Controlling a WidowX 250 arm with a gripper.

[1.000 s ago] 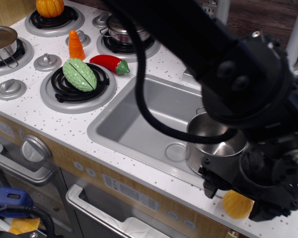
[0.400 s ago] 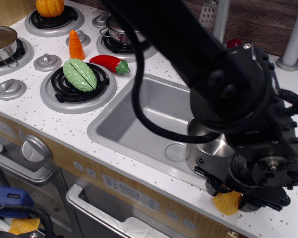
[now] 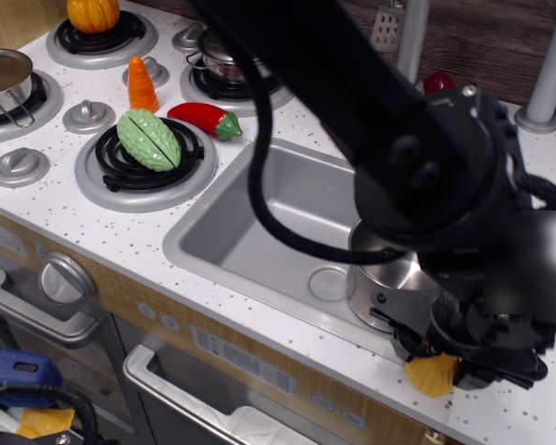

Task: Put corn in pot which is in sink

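Observation:
The corn (image 3: 431,375), a small yellow-orange cob, lies on the white countertop at the front right, just in front of the sink's (image 3: 259,232) right corner. My gripper (image 3: 440,363) hangs over it with a dark finger pressed on each side, and its body hides the cob's top. The shiny steel pot (image 3: 387,289) stands in the right end of the sink, just behind and left of the corn. The arm covers most of the pot's opening.
On the stove at left are a green gourd (image 3: 149,139), a red pepper (image 3: 202,118), an orange carrot (image 3: 142,85), a pumpkin (image 3: 93,13), a lidded pot (image 3: 224,56) and a lidded pan (image 3: 2,74). Grey posts (image 3: 549,65) stand at the back right. The counter's front edge is close to the corn.
My gripper's fingers have drawn in from a wide stance to hug the corn. The gripper and the corn have shifted slightly left and back toward the pot.

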